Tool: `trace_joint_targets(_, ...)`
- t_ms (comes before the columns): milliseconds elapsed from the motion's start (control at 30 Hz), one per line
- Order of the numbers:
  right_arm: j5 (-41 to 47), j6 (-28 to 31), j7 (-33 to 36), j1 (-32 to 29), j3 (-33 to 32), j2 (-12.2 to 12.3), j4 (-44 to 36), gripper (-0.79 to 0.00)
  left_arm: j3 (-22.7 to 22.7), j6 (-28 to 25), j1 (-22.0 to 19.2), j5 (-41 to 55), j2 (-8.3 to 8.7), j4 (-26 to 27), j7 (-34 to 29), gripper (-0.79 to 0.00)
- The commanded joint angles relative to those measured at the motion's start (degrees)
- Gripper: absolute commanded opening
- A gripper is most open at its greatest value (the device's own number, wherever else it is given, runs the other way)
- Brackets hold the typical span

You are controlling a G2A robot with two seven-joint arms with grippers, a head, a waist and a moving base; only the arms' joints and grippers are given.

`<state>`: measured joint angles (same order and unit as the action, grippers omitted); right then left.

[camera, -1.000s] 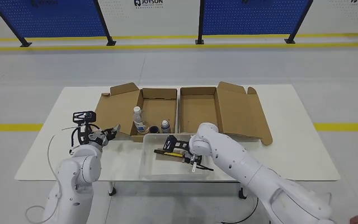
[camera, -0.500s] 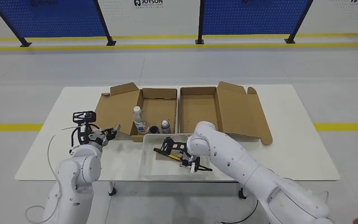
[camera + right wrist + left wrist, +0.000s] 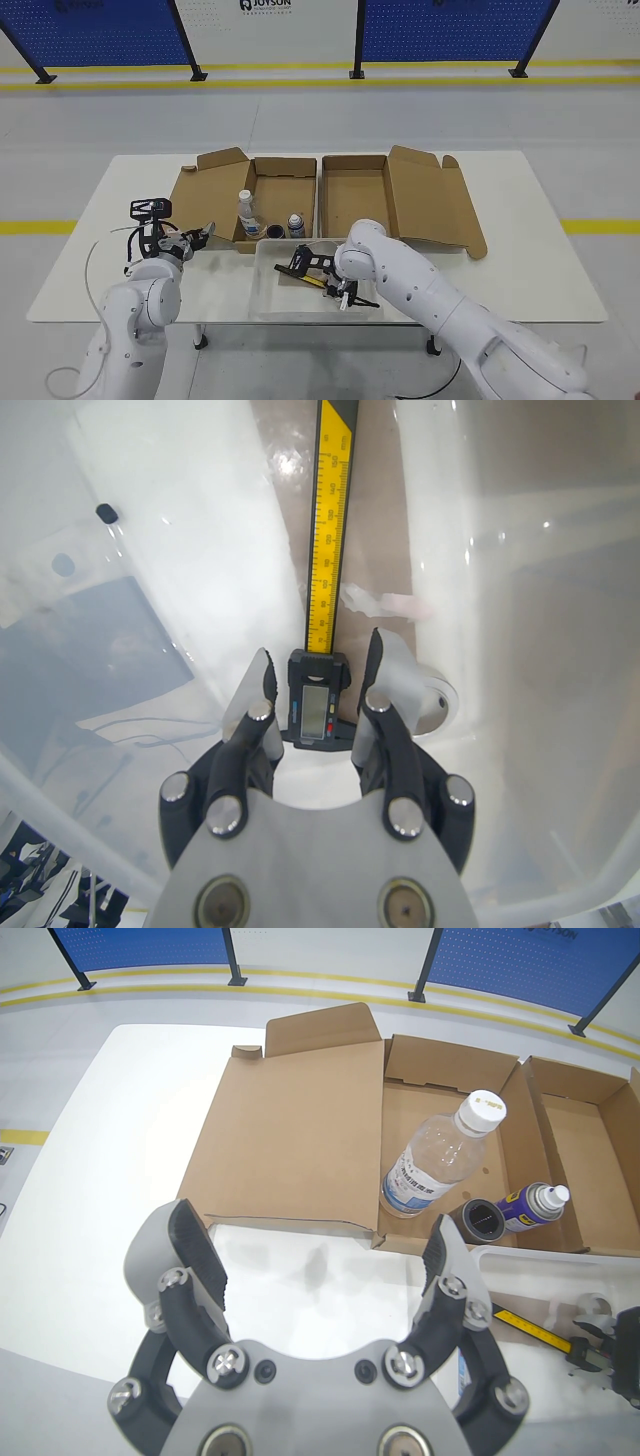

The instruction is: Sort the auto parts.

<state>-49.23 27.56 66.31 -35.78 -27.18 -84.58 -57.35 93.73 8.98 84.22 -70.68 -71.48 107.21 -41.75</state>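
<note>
You have the right claw (image 3: 321,657) spread astride the caliper (image 3: 327,525) display head in the clear bin (image 3: 525,750), not yet pinching, ruler bar running straight away from the wrist; the left claw (image 3: 312,1215) hangs open, farther off.

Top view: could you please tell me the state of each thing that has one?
Caliper, lying flat in the clear bin.
Right tool, open, straddling the caliper's display.
Left tool, open, holding nothing.
Water bottle, capped, upright.
Spray can, upright.
Left cardboard box, flaps open.
Right cardboard box, flaps open.
</note>
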Motion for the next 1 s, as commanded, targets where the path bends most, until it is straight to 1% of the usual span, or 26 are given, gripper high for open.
trace_joint_targets(0,-0.05,-0.02,0.08,-0.12,-0.12,0.04,-0.19,-0.406,0.0,0.0,0.0,0.0,0.0,0.0,0.0,0.0)
trace_joint_targets(233,-0.34,-0.36,0.58,-0.58,-0.54,0.16,-0.89,-0.419,0.0,0.0,0.0,0.0,0.0,0.0,0.0,0.0)
trace_joint_targets(433,-0.93,-0.18,1.05,-0.82,-0.94,0.37,-0.79,-0.453,0.0,0.0,0.0,0.0,0.0,0.0,0.0,0.0)
trace_joint_targets(733,-1.38,-0.17,1.35,-1.77,-1.35,0.64,-0.96,-0.446,0.0,0.0,0.0,0.0,0.0,0.0,0.0,0.0)
trace_joint_targets(867,-1.56,-0.15,1.4,-2.04,-1.45,0.68,-0.88,-0.459,0.0,0.0,0.0,0.0,0.0,0.0,0.0,0.0)
trace_joint_targets(967,-1.65,-0.13,1.17,-2.2,-1.57,0.69,-0.69,-0.483,0.0,0.0,0.0,0.0,0.0,0.0,0.0,0.0)
